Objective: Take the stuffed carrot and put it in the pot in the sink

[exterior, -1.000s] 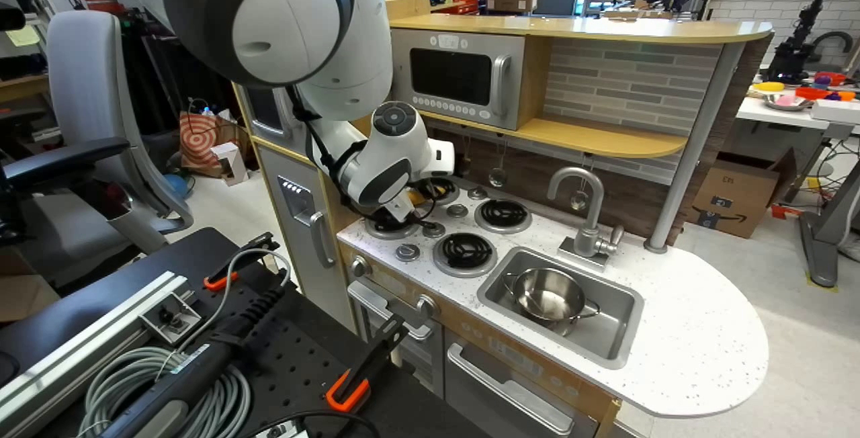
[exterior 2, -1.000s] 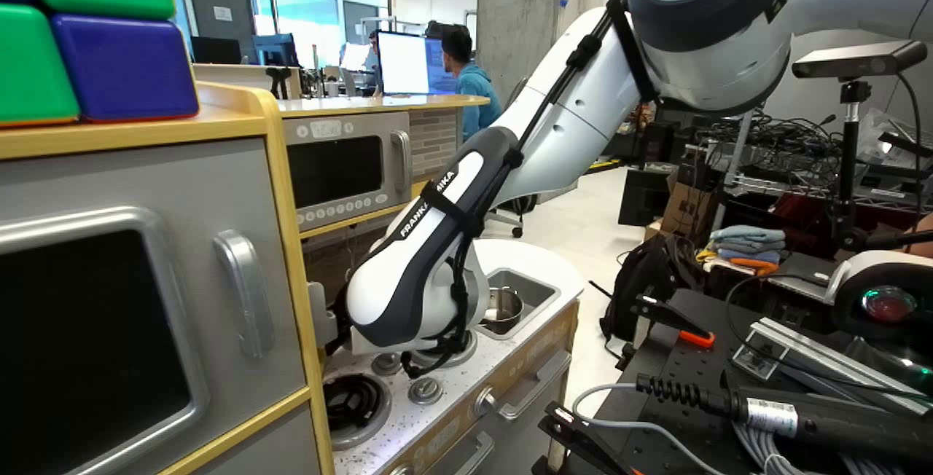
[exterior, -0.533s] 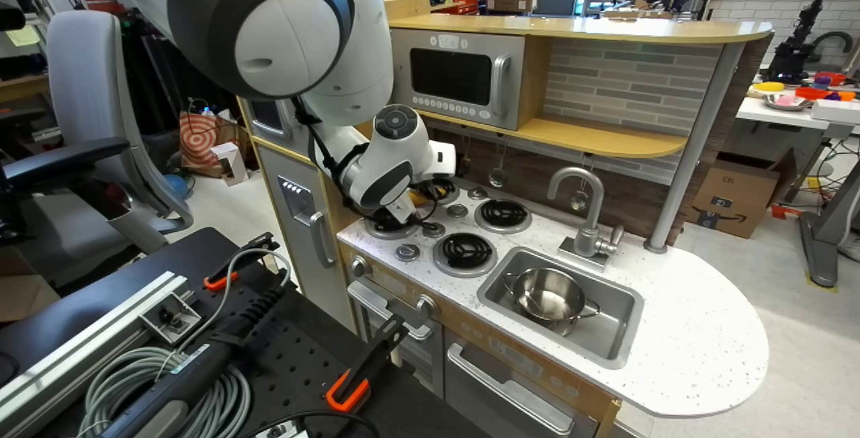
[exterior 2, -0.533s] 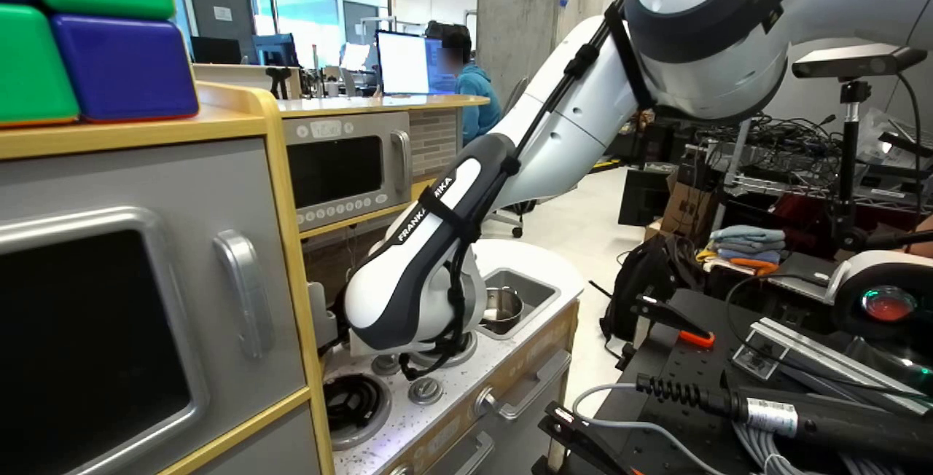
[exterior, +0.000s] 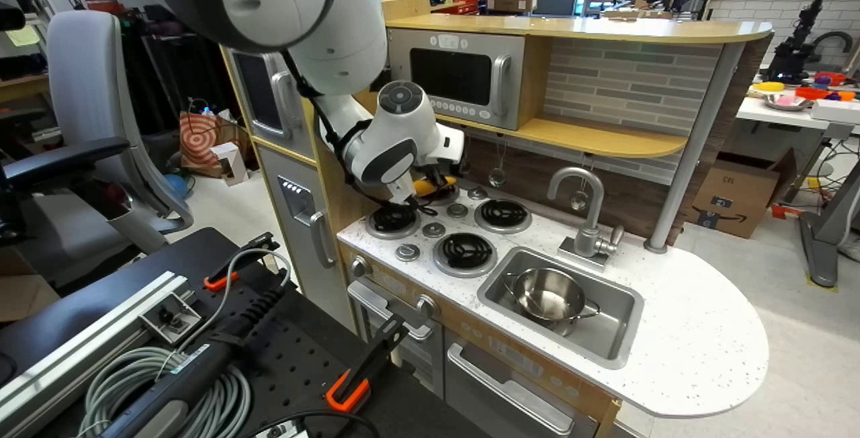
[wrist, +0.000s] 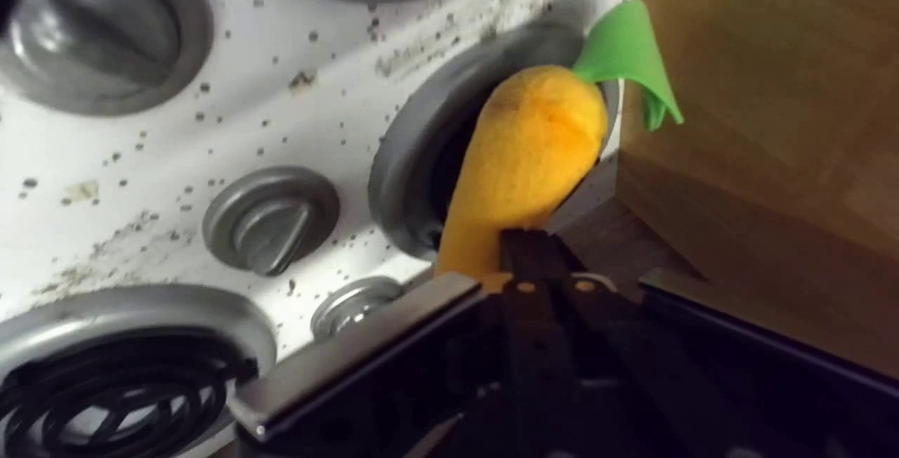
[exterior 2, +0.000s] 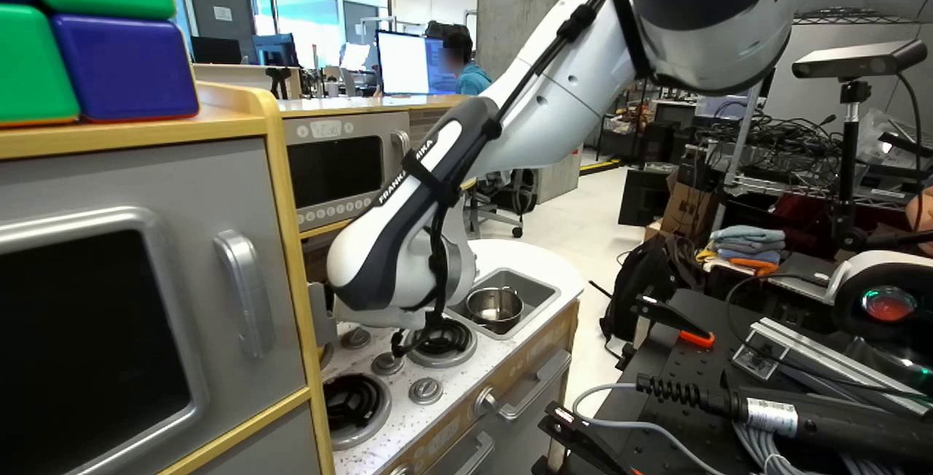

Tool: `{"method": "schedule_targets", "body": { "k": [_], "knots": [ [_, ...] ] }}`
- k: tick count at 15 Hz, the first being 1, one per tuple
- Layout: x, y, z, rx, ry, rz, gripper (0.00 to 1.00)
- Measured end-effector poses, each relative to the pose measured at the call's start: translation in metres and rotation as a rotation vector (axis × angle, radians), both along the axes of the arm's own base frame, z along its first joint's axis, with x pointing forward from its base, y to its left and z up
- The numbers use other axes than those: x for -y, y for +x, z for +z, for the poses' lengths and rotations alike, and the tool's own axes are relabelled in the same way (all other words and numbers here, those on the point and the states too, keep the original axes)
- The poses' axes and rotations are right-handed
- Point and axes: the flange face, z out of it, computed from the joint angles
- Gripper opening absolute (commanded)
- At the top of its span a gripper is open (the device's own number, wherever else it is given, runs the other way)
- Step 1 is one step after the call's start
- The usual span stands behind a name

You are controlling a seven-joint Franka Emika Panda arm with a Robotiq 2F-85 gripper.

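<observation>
Holding the stuffed carrot [wrist: 523,156] over the burner [wrist: 428,149], with the green end [wrist: 621,43] reaching past the burner's rim in the wrist view; hard to tell whether touching the burner. Clenched around the stuffed carrot with the gripper [wrist: 539,244], on the part farther from the green end. Beside the burner, a knob [wrist: 274,223]. Higher than the burner, in both exterior views, the microwave [exterior: 460,75]. Well apart from the burner, also in both exterior views, the pot [exterior: 549,295], open side up inside the sink [exterior: 610,330].
</observation>
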Motion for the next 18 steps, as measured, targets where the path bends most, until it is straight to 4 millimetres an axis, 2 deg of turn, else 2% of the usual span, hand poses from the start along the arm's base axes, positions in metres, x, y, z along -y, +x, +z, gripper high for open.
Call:
{"method": "schedule_targets", "body": {
  "k": [4,5,9,12,18],
  "knots": [
    [0.035,0.017,0.065,-0.059,-0.043,-0.156,0.00],
    [0.048,0.016,0.070,-0.101,-0.067,-0.192,0.00],
    [0.102,0.013,0.081,-0.210,-0.152,-0.369,0.00],
    [0.133,0.010,0.084,-0.293,-0.187,-0.512,0.00],
    [0.159,-0.004,0.077,-0.488,-0.230,-0.771,0.00]
  ]
}}
